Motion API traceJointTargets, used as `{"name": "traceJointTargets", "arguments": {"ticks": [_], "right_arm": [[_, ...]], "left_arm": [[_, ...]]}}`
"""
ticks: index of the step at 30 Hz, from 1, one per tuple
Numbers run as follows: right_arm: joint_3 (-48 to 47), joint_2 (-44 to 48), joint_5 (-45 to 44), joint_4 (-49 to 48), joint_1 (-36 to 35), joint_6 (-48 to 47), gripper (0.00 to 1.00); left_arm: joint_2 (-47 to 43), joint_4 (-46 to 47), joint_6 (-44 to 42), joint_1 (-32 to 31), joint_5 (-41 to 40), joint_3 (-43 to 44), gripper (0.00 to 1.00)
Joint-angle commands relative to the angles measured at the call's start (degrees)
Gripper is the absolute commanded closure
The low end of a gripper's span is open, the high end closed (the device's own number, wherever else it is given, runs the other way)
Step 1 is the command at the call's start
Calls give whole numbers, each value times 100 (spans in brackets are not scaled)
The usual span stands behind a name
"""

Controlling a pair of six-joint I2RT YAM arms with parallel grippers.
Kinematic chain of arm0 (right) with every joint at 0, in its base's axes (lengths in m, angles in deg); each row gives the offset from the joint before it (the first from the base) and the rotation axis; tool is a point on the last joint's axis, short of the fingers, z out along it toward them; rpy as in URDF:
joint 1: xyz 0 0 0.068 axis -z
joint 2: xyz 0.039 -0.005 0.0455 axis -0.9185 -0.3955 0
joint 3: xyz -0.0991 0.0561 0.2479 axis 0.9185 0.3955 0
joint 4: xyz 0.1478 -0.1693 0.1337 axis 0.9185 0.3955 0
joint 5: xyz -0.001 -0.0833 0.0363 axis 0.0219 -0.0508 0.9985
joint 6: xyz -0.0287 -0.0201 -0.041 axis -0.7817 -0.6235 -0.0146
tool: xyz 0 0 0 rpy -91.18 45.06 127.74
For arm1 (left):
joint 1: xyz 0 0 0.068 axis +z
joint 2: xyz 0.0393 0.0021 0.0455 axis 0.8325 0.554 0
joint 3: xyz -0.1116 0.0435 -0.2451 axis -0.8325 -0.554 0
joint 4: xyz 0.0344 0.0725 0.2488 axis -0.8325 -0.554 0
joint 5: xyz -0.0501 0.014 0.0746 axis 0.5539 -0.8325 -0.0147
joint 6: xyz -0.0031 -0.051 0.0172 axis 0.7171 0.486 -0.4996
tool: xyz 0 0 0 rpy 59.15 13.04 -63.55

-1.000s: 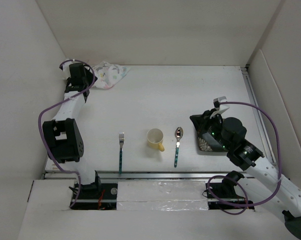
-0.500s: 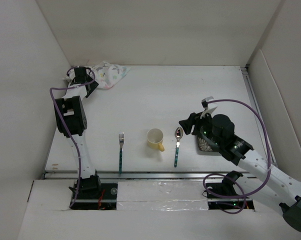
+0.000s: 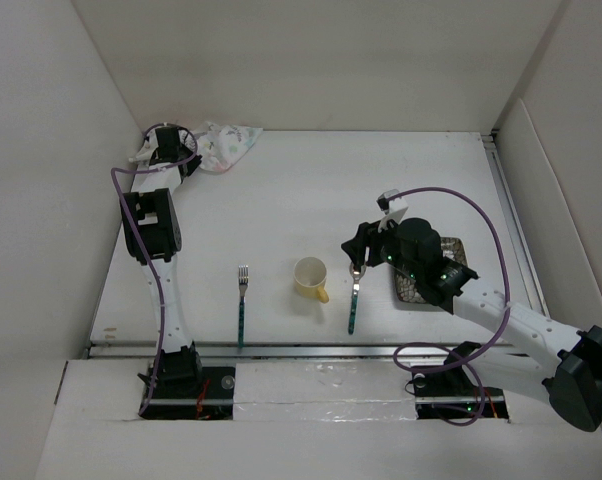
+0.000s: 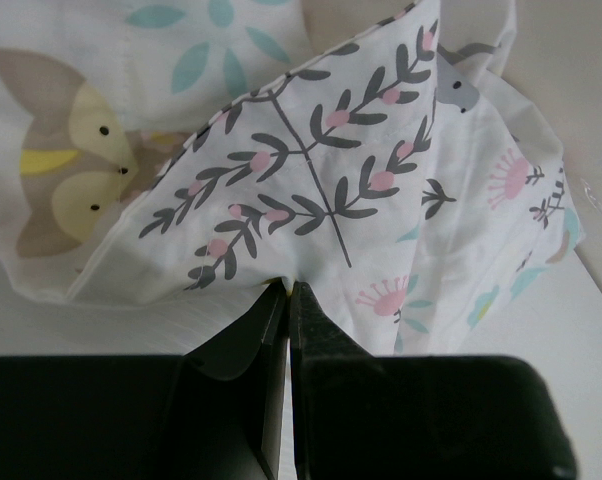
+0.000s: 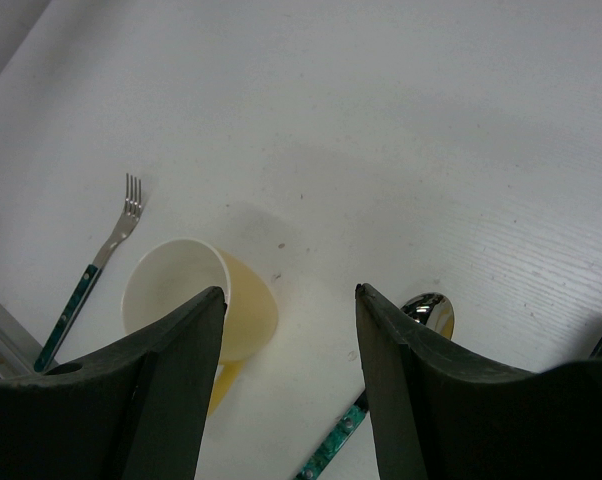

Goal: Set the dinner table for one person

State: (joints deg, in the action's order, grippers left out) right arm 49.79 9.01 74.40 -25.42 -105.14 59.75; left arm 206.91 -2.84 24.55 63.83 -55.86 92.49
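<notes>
The crumpled pastel animal-print placemat (image 3: pixel 221 147) lies in the far left corner of the white dinner table (image 3: pixel 311 190). My left gripper (image 3: pixel 163 150) is at its left edge. In the left wrist view the left gripper (image 4: pixel 287 290) is shut, pinching a fold of the placemat (image 4: pixel 311 150). A yellow cup (image 3: pixel 310 277) stands near the front, with a fork (image 3: pixel 242 305) to its left and a spoon (image 3: pixel 354 295) to its right. My right gripper (image 3: pixel 359 250) hovers open over the spoon's bowl. From the right wrist, the right gripper (image 5: pixel 291 292) frames bare table between cup (image 5: pixel 181 290) and spoon (image 5: pixel 428 308).
A dark square dish (image 3: pixel 453 250) sits at the right, partly under my right arm. White walls enclose the table on the left, back and right. The fork (image 5: pixel 101 255) shows in the right wrist view near the metal rail at the table's front edge.
My left gripper came down in the back corner and shut on the placemat. My right arm swung left from the dish to above the spoon, and its jaws opened.
</notes>
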Motion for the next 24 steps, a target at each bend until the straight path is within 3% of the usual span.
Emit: {"name": "traceJointTargets", "arguments": {"ticks": [1,8,15,19,24], "right_arm": [[-366,50,65,-487,-103,59,40],[-603,182,-181,-302,-103,-3,40],[-1025,270,-366,66,-155,-20,40],[-1297,340,-454,295,-208,-99,40],[-1526,341,-620,313,-208,-222,32]], "left_arm": [[-397,365,-44,-87,365,8,100],[-2224,1069,-80,-289,910,-793,100],[-3780,815,-211,-465,1393,-767,100],[-4027,542,-150,-517,2122,-539,100],[-3985,-46,-623,-1017,2211,-92,100]]}}
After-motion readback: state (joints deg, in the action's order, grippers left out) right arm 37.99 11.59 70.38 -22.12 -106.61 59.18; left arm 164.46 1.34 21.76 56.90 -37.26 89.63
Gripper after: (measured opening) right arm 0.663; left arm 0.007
